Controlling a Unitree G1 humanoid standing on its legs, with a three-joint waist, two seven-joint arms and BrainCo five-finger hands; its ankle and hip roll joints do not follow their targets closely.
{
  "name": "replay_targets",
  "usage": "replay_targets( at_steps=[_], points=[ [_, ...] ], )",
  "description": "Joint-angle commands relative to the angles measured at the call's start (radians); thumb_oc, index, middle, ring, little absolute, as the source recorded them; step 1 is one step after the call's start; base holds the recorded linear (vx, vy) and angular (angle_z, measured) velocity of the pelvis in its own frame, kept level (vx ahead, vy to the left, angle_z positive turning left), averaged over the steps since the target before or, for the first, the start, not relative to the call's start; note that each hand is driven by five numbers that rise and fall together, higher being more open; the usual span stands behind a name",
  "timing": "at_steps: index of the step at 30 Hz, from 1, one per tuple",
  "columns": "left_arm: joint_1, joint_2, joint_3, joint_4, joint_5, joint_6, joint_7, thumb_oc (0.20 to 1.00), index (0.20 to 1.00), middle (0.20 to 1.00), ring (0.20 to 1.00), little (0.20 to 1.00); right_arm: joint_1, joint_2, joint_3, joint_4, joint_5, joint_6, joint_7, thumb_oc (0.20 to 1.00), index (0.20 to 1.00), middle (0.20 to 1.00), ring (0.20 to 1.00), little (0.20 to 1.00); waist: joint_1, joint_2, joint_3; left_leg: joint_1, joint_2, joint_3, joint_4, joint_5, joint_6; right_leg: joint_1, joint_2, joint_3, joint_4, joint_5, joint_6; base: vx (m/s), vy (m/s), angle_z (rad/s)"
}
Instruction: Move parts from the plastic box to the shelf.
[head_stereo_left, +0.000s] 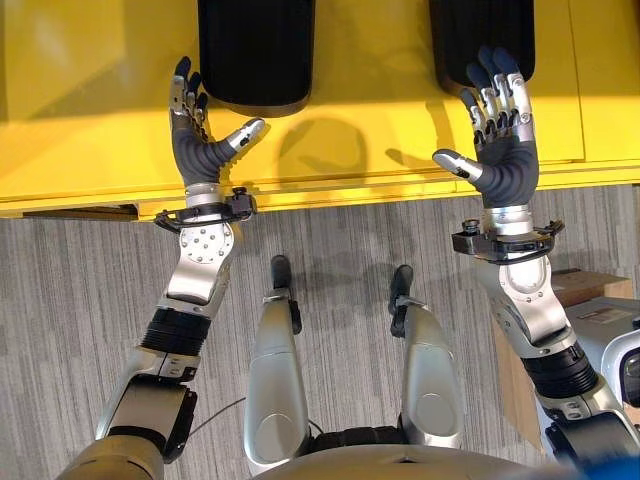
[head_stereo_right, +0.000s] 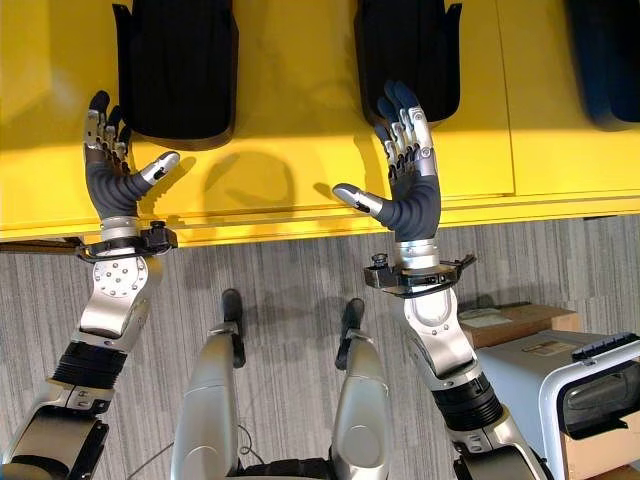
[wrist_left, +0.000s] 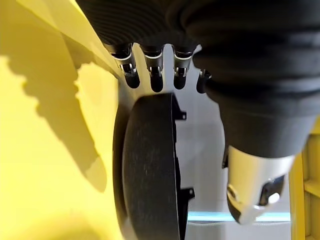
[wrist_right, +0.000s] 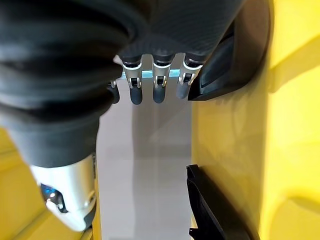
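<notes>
Grey wood-grain floor (head_stereo_left: 330, 235) lies closest to the head camera, with a brown cardboard box (head_stereo_right: 515, 322) and a white machine with a dark window (head_stereo_right: 590, 385) standing on it at the far right. Beyond the floor runs the bright yellow shelf (head_stereo_left: 330, 130), its flat top taking up the far half of the scene. At the left, the left hand (head_stereo_left: 195, 145) is held over the shelf's near edge with fingers straight, thumb spread toward the middle, and nothing in it. Just right of its fingers lies a black moulded plastic part with a rounded near end (head_stereo_left: 255, 50), its long axis running away from the robot; the left wrist view shows the same dark part (wrist_left: 150, 165) close beneath the straight fingertips, though whether they touch it cannot be told. Further right, the right hand (head_stereo_left: 500, 150) is likewise flat, empty and spread, its fingertips overlapping the near end of a second black part (head_stereo_left: 480, 40) lying the same way. The right eye view shows a dark blue plastic box at the far right edge, well apart from either hand. That makes two parts on the shelf, each hand nearest its own. The plastic box can be made out at the far right, so judging by this, fetching another part calls for reaching over to it.
</notes>
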Motion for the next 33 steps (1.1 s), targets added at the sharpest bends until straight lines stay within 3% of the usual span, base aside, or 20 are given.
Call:
replay_targets(
  at_steps=[1,17,25,33],
  points=[
    [-0.016,-0.015,-0.013,0.018,-0.011,-0.025,-0.012,1.0,1.0,1.0,1.0,1.0,0.018,0.026,-0.02,-0.038,0.016,-0.047,0.005,1.0,1.0,1.0,1.0,1.0,-0.003,-0.006,-0.08,-0.004,0.03,-0.008,-0.006,-0.006,-0.011,0.061,-0.01,0.017,0.022,-0.023,0.018,0.0,0.0,0.0],
    [0.018,-0.025,0.018,0.01,0.009,-0.023,0.015,1.0,1.0,1.0,1.0,1.0,0.026,0.026,-0.015,-0.053,0.017,-0.047,0.009,1.0,1.0,1.0,1.0,1.0,-0.003,-0.009,-0.076,-0.011,0.03,-0.002,0.001,-0.011,-0.009,0.056,-0.009,0.02,0.026,-0.024,0.016,0.0,0.0,0.0],
    [0.149,0.008,0.166,-0.192,0.104,-0.057,0.084,1.0,1.0,1.0,1.0,1.0,0.019,0.011,-0.04,-0.066,-0.002,-0.06,-0.011,1.0,1.0,1.0,1.0,1.0,0.021,-0.005,-0.073,-0.016,0.028,-0.001,-0.003,-0.011,-0.008,0.05,-0.011,0.017,0.03,-0.027,0.013,0.0,0.0,0.0],
    [0.208,0.024,0.206,-0.293,0.105,-0.075,0.057,1.0,1.0,1.0,1.0,1.0,0.016,-0.002,-0.049,-0.083,-0.011,-0.06,-0.005,1.0,1.0,1.0,1.0,1.0,0.031,0.0,-0.076,-0.019,0.027,-0.002,-0.004,-0.012,-0.006,0.048,-0.012,0.017,0.032,-0.028,0.015,0.0,0.0,0.0]
  ],
)
